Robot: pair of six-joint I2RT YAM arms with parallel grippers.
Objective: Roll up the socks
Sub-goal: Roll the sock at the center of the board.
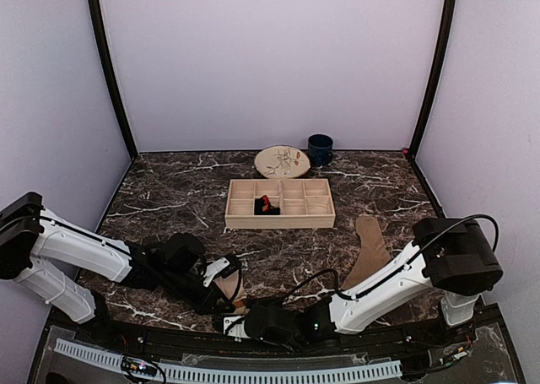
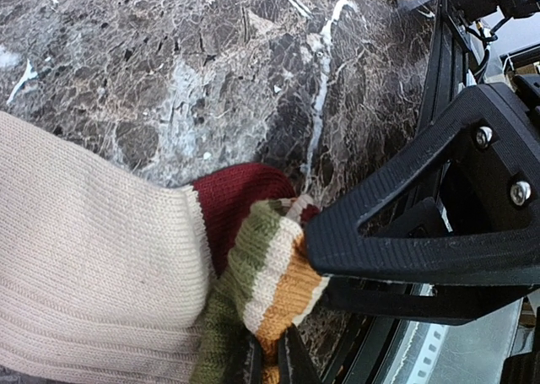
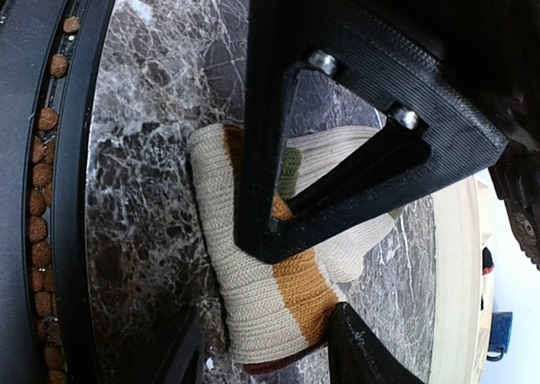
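The striped sock (image 2: 93, 266), cream with maroon, green and orange bands, lies partly rolled near the table's front edge (image 1: 226, 270). My left gripper (image 2: 272, 360) is shut on its striped cuff. My right gripper (image 3: 270, 354) straddles the rolled end (image 3: 270, 291). Its jaws are still apart: one finger (image 3: 363, 350) touches the orange band, the other (image 3: 181, 359) stands just off the fabric. The left gripper's black finger (image 3: 354, 105) crosses over the sock. A plain tan sock (image 1: 369, 247) lies flat at the right. A black sock with red (image 1: 268, 205) sits in the wooden tray (image 1: 280, 224).
The compartment tray stands mid-table, with a patterned plate (image 1: 283, 161) and a dark blue mug (image 1: 320, 149) behind it. The table's black front rail (image 3: 51, 190) runs right beside the sock. Both arms crowd the front centre (image 1: 253, 316).
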